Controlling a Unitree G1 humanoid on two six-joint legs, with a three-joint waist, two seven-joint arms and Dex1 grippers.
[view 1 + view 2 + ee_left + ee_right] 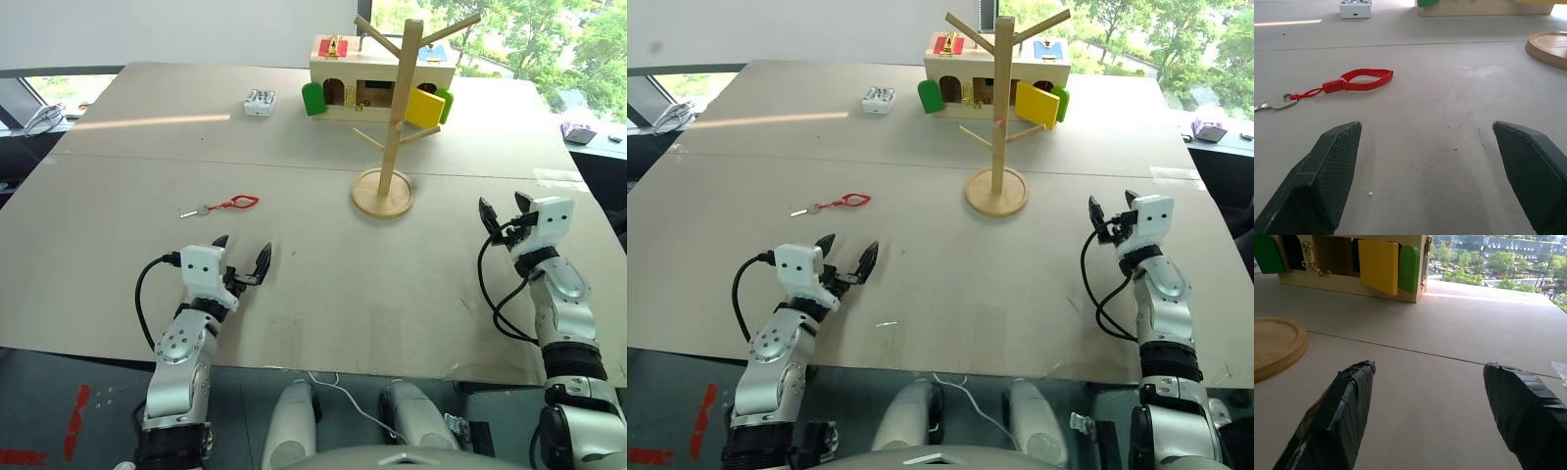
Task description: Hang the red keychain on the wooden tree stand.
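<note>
Red keychain lies flat on counter — both sets of fingers spread wide, grasping nothing: left gripper, right gripper.

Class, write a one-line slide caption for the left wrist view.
Open left gripper hovers over the table, red keychain lying just ahead.
</note>
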